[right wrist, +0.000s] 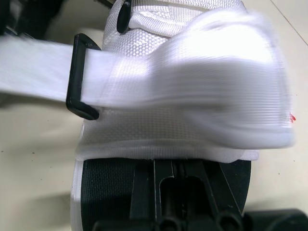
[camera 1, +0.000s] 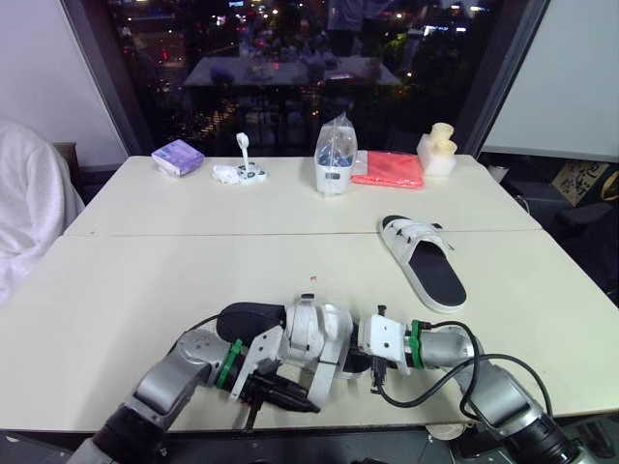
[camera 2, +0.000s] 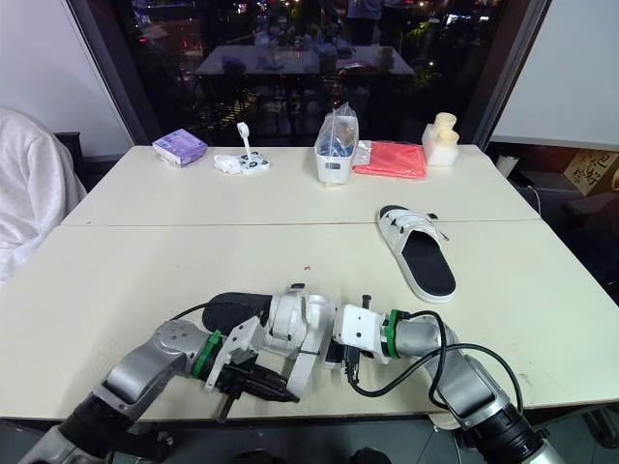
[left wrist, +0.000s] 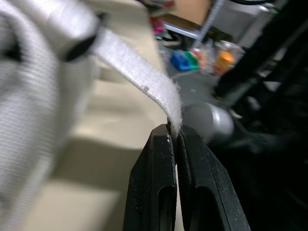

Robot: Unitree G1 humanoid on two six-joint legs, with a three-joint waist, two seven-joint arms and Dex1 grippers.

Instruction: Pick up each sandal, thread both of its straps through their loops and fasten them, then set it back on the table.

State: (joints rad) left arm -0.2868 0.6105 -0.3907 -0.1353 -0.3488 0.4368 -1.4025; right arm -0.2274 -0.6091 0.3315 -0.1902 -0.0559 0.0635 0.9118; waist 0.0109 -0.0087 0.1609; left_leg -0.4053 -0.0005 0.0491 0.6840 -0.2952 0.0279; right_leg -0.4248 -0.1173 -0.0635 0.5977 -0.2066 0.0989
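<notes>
Closest in, the left tool (left wrist: 174,131) is pinched shut on the tip of the white woven strap (left wrist: 137,70), which passes through the black plastic loop (right wrist: 77,79). The right tool (camera 1: 366,350) meets the black-soled, white-strapped sandal (camera 1: 311,333) at the near edge of the cream desk (camera 1: 145,280); whether it grips I cannot tell. So slight a hold on the fuzzy tip may slip under tension. There are two sandals, counting the second sandal (camera 1: 426,266) lying flat, and two tools.

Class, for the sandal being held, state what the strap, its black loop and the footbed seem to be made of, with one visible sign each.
Strap: woven fabric with a fuzzy hook-and-loop face, fibres fraying at its edge. Loop: probably hard plastic, smooth, matt black. Footbed: likely foam or rubber, finely textured black.
</notes>
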